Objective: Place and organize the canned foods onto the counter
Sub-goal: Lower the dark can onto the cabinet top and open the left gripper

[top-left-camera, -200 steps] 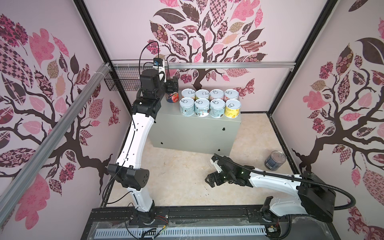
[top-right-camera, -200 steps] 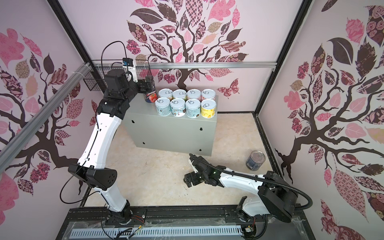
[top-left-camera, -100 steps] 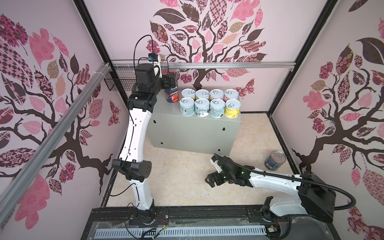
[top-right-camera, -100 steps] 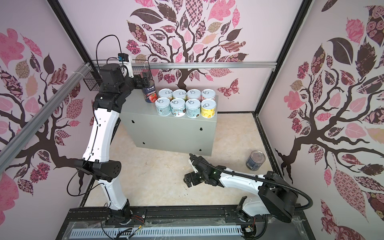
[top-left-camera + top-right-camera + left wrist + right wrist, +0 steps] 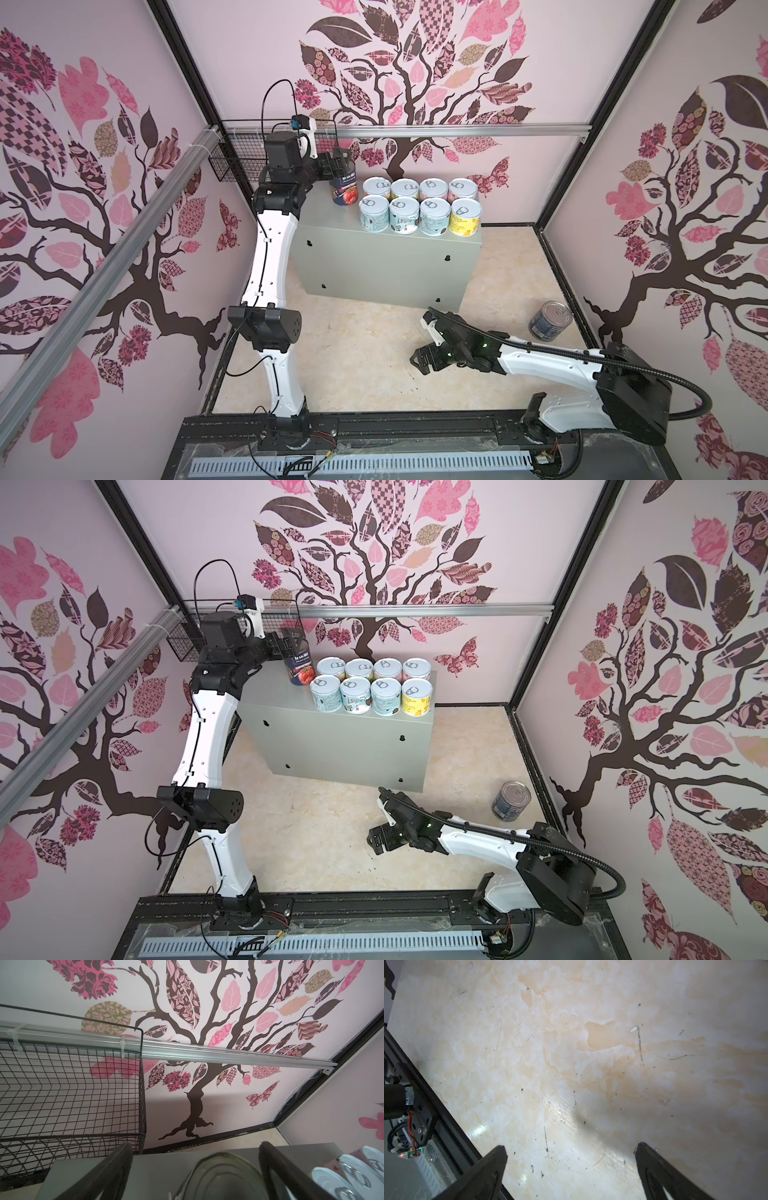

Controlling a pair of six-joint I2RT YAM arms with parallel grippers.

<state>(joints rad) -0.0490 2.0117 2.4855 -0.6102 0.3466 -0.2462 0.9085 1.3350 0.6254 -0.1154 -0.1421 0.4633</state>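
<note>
On the left end of the grey counter [image 5: 386, 266] stands a tall dark-blue can with a tomato label [image 5: 345, 189]. My left gripper [image 5: 344, 160] hangs open at this can's top. In the left wrist view the can's metal lid [image 5: 224, 1176] lies between the spread fingers [image 5: 116, 1167], with a clear gap on one side. Several short pastel cans [image 5: 419, 199] stand in two rows beside it. Another tall blue can [image 5: 550, 319] stands on the floor at the right. My right gripper [image 5: 420, 362] is open and empty over the bare floor [image 5: 571, 1064].
A black wire mesh basket [image 5: 239, 160] hangs on the back-left wall right beside my left wrist, under an aluminium rail [image 5: 457, 132]. The walls close in on three sides. A black base frame [image 5: 374, 424] runs along the front.
The left gripper has stayed open and moved slightly down and across by the tomato can, which still stands on the counter. The right arm has not moved.
</note>
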